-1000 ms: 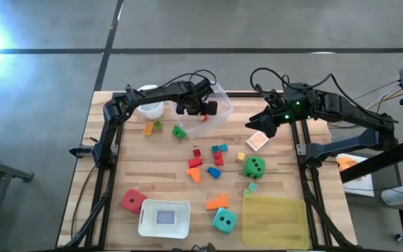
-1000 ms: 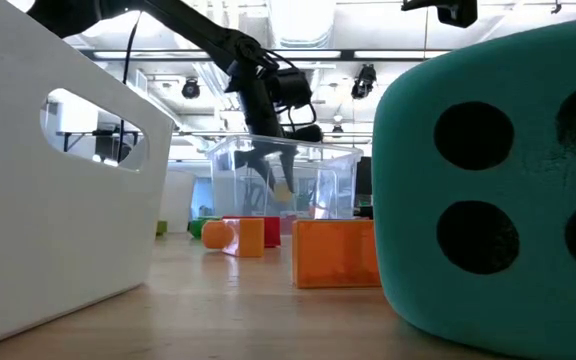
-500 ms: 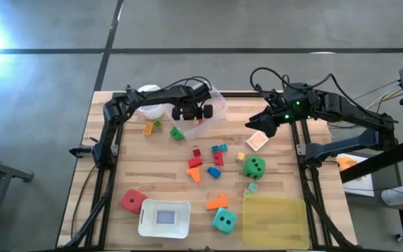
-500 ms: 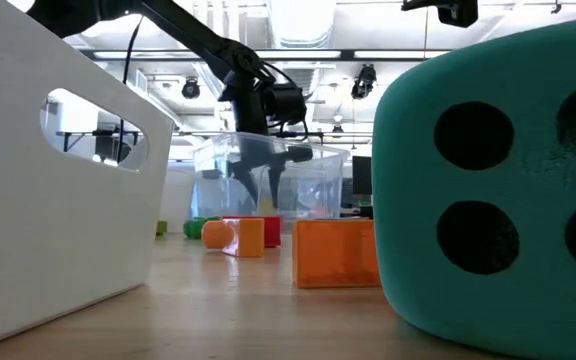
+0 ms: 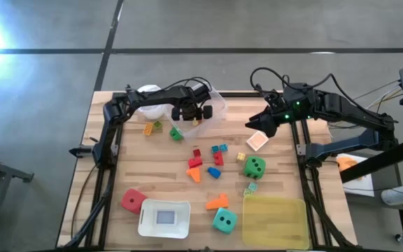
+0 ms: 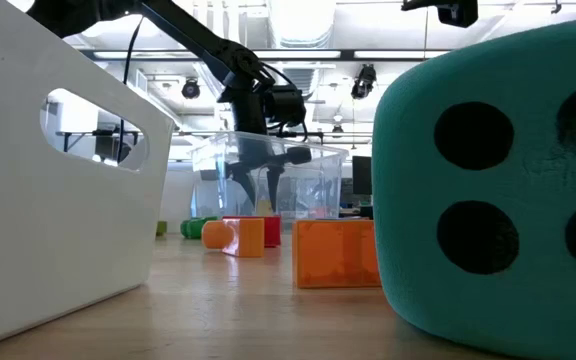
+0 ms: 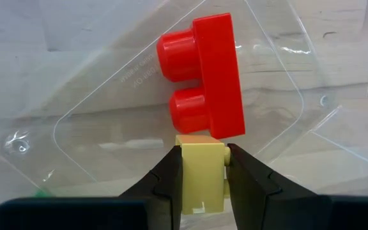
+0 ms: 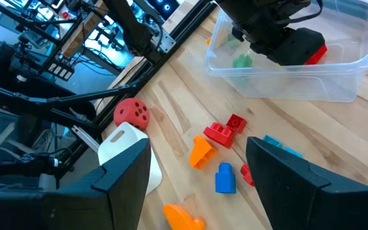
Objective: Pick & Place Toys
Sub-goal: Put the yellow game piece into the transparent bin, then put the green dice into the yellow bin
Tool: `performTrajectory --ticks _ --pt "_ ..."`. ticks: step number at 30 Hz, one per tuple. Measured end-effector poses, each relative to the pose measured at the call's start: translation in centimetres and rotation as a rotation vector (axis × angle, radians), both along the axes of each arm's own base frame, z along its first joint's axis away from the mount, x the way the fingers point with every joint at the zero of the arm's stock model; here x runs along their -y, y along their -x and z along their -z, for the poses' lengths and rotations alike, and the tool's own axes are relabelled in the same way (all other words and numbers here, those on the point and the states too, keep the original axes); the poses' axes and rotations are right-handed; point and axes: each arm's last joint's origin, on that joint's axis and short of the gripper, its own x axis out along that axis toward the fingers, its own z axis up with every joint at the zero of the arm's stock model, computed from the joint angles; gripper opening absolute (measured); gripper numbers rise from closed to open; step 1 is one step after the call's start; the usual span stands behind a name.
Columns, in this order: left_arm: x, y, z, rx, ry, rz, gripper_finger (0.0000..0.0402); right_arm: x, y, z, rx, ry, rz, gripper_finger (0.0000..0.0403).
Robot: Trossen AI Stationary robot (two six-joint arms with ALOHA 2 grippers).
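Note:
My left gripper reaches down into the clear plastic tub at the table's far middle, shut on a small pale yellow block. A red two-stud block lies on the tub's floor just beyond it. My right gripper hangs open and empty at the far right, over a flat tan tile. Small blocks lie loose mid-table. A green die, a teal die and a red die rest on the wood. My left gripper pinches the pale yellow block by its two opposite sides between its two fingers. The fingers point down into the tub from above. Whether the block touches the tub's floor I cannot tell.
A white cup stands left of the tub, with a green block and small blocks near it. A white bin and a yellow-green tray stand at the near edge.
My left gripper has moved toward the table's left edge inside the tub, still shut on the yellow block. The tub has slid a little the same way. The right arm has kept still.

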Motion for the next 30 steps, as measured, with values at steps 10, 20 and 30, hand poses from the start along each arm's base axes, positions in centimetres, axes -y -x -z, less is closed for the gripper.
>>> performTrajectory --ticks 10,20,30 --pt "0.0 0.0 0.0 -0.001 -0.003 0.013 0.0195 0.0 0.0 0.0 0.0 0.0 0.0 0.025" --pt "0.0 -0.1 -0.1 -0.004 -0.013 0.075 0.0245 0.0 0.0 0.0 0.0 0.003 -0.002 0.025" --pt "1.3 -1.0 -1.8 -0.053 -0.117 0.332 0.0262 0.0 0.0 0.0 -0.001 0.006 -0.004 0.025"
